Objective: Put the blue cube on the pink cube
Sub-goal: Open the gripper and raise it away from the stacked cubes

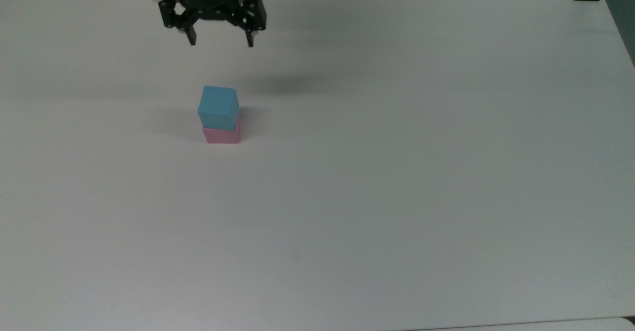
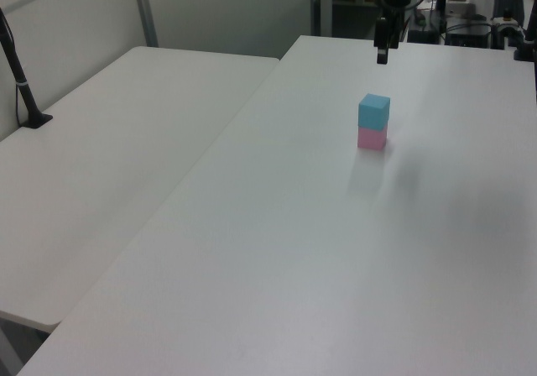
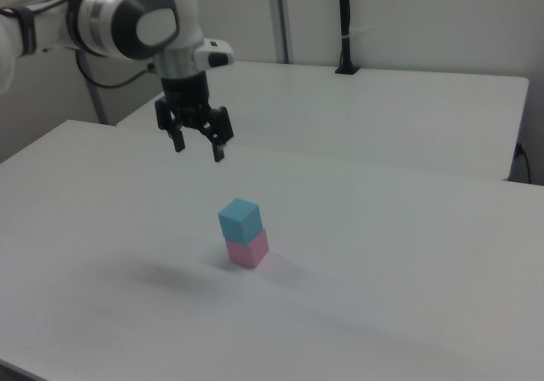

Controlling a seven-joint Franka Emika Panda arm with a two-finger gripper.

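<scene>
In the top view the blue cube [image 1: 218, 106] sits on top of the pink cube [image 1: 222, 135], turned a little so its edges do not line up with the pink one's, and the stack stands on the white table [image 1: 397, 172] toward the top view's left. The pincer [image 1: 221, 40] hangs well above the stack near the upper edge, its two black fingers spread wide with nothing between them, and a soft shadow lies on the table to the top view's right of the cubes. In the left view the blue cube [image 2: 374, 112] rests on the pink cube [image 2: 372, 138] on the far half of the table [image 2: 294, 250], and the pincer [image 2: 382, 54] is seen edge-on as a dark narrow shape above and behind the stack, clear of it; a second white table [image 2: 101, 166] stands alongside on the left view's left, with a black pole [image 2: 21, 82] at its edge. In the right view the pincer [image 3: 197, 147] hangs open and empty, up and to the right view's left of the blue cube [image 3: 240, 220], which lies skewed atop the pink cube [image 3: 248, 249], the pair standing alone on the table [image 3: 382, 296]
</scene>
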